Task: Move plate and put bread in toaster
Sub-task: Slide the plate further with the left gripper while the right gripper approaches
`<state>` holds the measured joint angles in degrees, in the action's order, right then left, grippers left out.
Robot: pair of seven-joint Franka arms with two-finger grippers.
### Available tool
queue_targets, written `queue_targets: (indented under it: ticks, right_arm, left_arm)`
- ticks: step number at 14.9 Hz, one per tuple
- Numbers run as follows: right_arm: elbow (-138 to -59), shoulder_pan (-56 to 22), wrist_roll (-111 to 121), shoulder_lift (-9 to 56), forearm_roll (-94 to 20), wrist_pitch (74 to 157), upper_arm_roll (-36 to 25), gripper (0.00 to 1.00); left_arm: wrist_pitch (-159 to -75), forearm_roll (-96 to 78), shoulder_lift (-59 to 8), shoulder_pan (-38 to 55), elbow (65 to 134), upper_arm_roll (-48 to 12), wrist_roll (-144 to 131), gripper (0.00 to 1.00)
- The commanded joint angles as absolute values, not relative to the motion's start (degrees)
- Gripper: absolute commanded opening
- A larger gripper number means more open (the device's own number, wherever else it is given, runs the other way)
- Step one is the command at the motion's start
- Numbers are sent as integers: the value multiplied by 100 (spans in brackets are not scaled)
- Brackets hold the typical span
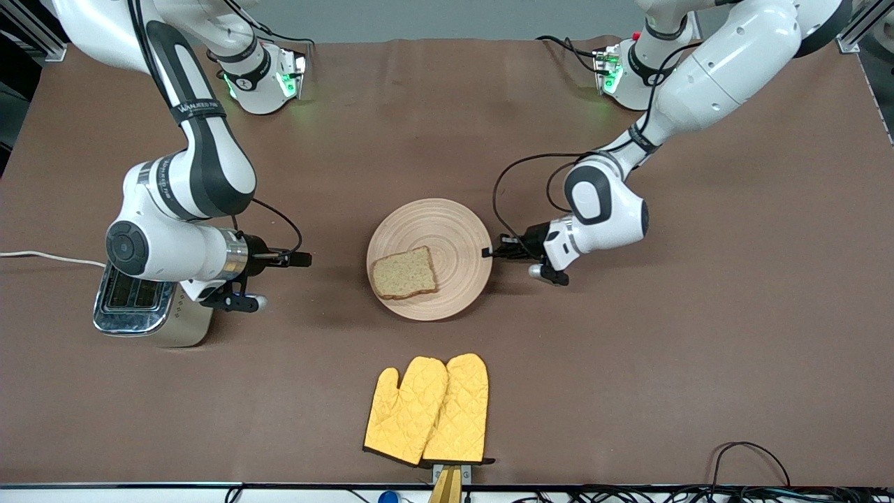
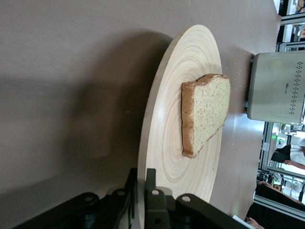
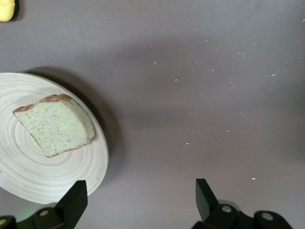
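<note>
The light-wood plate point(image 1: 447, 223) lies mid-table with the brown bread point(image 1: 404, 272) on the part of it nearer the front camera. My left gripper point(image 1: 487, 252) is shut on the plate's rim at the left arm's end, one finger above and one below the edge point(image 2: 143, 191); the left wrist view shows the plate point(image 2: 167, 143), the bread point(image 2: 205, 114) and the toaster point(image 2: 276, 88). The cream toaster point(image 1: 136, 307) stands toward the right arm's end. My right gripper point(image 1: 302, 259) hangs open over bare table between toaster and plate, nothing between its fingers point(image 3: 141, 195); plate point(image 3: 28, 176) and bread point(image 3: 57, 125) lie beside it.
Two yellow oven mitts point(image 1: 427, 409) lie near the table's front edge, nearer the front camera than the plate; one corner of a mitt point(image 3: 5, 8) shows in the right wrist view. The toaster's white cord point(image 1: 49, 257) runs off the right arm's end of the table.
</note>
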<state>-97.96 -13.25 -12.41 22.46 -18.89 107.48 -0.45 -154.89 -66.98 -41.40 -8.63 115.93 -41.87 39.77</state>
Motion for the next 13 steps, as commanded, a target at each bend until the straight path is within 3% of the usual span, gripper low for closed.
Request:
queue_targets:
  ticks: [1, 4, 8, 13]
  right_arm:
    - [-9791, -1475, -1266, 2171, -1960, 11186, -26, 100]
    - [-9817, -1687, -1581, 2171, -1951, 11215, -35, 100]
    - [-9844, -2011, -1739, 2180, -1942, 11417, -44, 100]
    - [-9844, -2522, -1995, 2416, -1646, 12189, -62, 100]
  left_arm:
    - [-15478, -6855, -4096, -1010, 11602, -4280, 4105, 100]
    - [-15417, -6847, -4052, -1343, 11427, -4289, 3833, 100]
    - [-14662, -6567, -3771, -2098, 11058, -4254, 3463, 100]
    - [-14002, -4206, -3867, -2777, 10320, -4236, 2121, 100]
